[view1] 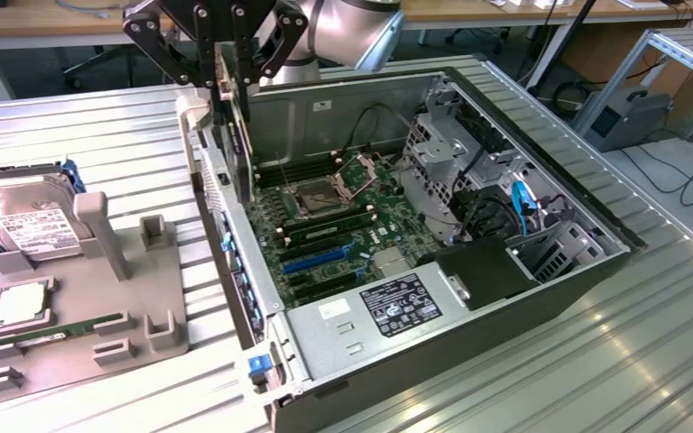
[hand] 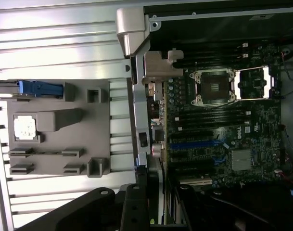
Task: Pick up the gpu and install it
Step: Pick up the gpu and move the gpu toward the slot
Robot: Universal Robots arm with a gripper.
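Black and edge-on, the gpu (view1: 235,135) hung clamped in my pincer (view1: 228,77) over the open computer case (view1: 467,325) near its rear wall, picked up off the bench (view1: 106,117) but not yet seated in any motherboard (view1: 335,234) slot.

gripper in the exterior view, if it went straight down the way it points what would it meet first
The gripper holds the gpu upright, so the card's lower edge would probably meet the motherboard first, close beside the case's rear wall; depth is unclear.
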